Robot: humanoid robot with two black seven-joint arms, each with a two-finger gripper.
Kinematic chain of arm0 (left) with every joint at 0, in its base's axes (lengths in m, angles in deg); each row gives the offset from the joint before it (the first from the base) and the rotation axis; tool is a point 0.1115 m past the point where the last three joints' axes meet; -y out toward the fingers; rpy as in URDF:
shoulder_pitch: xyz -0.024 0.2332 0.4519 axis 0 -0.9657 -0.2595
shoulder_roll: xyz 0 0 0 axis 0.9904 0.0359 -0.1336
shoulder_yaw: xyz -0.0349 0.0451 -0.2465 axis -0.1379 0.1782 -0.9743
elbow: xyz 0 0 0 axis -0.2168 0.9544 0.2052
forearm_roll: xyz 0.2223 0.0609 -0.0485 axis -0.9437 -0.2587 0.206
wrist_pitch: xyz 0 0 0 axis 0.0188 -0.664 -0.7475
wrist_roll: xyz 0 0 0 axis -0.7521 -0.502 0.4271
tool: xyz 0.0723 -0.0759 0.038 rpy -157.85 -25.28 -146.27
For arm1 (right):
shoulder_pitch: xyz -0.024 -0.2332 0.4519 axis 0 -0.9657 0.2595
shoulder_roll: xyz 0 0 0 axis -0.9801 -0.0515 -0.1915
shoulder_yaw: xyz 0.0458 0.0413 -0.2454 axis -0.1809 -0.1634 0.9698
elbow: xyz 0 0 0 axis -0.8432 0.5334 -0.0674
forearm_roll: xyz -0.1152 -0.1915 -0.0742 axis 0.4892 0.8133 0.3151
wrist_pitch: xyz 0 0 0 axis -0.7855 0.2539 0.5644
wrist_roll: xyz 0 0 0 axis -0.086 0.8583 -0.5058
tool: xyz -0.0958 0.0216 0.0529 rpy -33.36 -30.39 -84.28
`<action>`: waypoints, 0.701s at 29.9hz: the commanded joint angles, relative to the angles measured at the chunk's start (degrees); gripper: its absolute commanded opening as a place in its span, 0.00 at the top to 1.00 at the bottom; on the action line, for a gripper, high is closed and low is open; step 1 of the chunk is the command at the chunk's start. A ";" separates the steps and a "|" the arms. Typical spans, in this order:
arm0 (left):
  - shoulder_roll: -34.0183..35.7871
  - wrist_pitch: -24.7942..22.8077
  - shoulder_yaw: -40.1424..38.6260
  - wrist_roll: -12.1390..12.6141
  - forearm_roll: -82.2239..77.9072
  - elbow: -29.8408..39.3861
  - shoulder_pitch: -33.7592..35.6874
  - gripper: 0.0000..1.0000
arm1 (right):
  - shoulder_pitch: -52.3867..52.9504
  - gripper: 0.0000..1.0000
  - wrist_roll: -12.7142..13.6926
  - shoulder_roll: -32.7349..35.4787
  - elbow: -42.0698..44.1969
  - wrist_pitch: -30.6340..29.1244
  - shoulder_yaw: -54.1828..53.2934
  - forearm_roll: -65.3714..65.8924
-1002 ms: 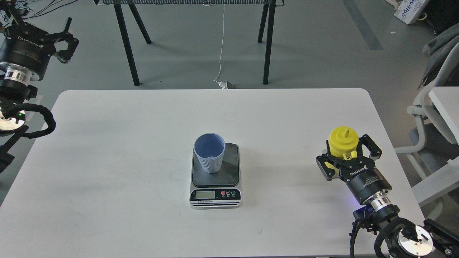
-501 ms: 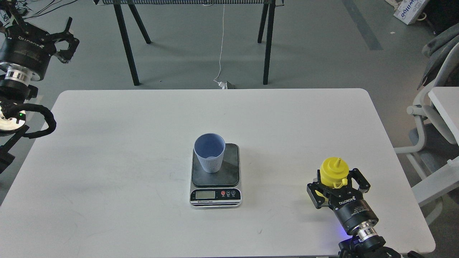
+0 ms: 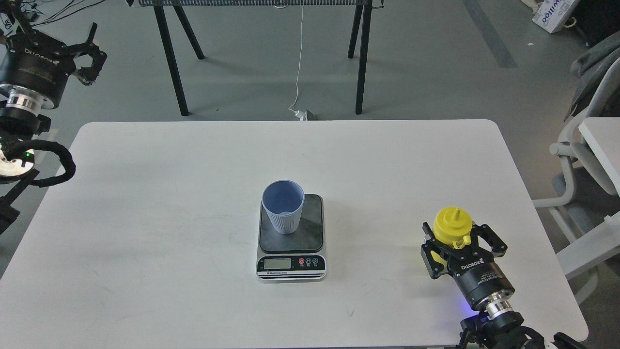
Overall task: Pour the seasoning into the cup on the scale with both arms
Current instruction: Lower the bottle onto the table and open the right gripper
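Between right claw's open fingers at near right of tabletop (image 3: 145, 203): yellow seasoning (image 3: 452, 227), upright. Centred: cup (image 3: 283, 207), standing on scale (image 3: 291, 240), far-left part of platform. Left claw (image 3: 87, 52) raised beyond far-left corner, fingers apart, empty.

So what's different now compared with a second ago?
The right gripper, now open around the yellow seasoning bottle, carried it toward the table's near edge and lowered it. The cup, scale and left gripper stayed put.
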 commanded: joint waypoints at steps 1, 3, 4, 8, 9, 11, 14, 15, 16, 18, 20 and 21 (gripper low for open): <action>0.10 0.01 0.00 0.03 0.01 0.17 0.12 0.00 | -0.62 0.03 -0.19 0.72 -1.18 0.00 -0.08 0.00; 0.19 0.01 0.00 -0.06 0.01 0.17 0.12 0.00 | -1.41 0.02 -0.27 1.77 -2.33 0.00 -0.16 0.00; 0.27 0.01 0.00 -0.06 0.01 0.17 0.12 0.00 | -1.85 0.01 -0.28 2.13 -3.03 0.00 -0.16 0.00; 0.45 -0.08 -0.09 -0.06 0.01 0.17 0.12 0.00 | -4.66 0.01 -0.36 4.76 -6.10 0.00 -0.25 0.08; 0.54 -0.08 -0.09 -0.06 0.01 0.26 0.03 0.00 | -5.53 0.01 -0.36 5.64 -6.72 0.00 -0.25 0.08; 0.62 -0.08 -0.09 -0.06 0.01 0.26 0.12 0.00 | -7.38 0.01 -0.36 7.05 -7.25 0.00 -0.25 0.52; 0.63 -0.17 -0.09 -0.06 0.09 0.26 0.12 0.00 | -10.19 0.01 -0.36 8.63 -6.99 0.00 -0.25 0.70; 0.63 -0.17 -0.09 -0.06 0.10 0.26 0.12 0.00 | -11.07 0.01 -0.36 9.24 -6.90 0.00 -0.25 0.70; 0.63 -0.17 -0.09 -0.14 0.10 0.34 0.12 0.00 | -12.21 0.01 -0.36 10.12 -6.90 0.00 -0.25 0.70; 0.62 -0.08 -0.09 -0.14 0.10 0.43 0.12 0.00 | -14.50 0.01 -0.45 12.23 -7.08 0.00 -0.34 0.70; 0.71 -0.08 -0.09 -0.14 0.10 0.43 0.03 0.00 | -16.78 0.01 -0.54 14.95 -7.25 0.00 -0.78 0.70; 0.80 -0.17 -0.09 -0.06 0.10 0.43 0.03 0.00 | -17.66 0.01 -0.54 16.62 -7.25 0.00 -1.13 0.70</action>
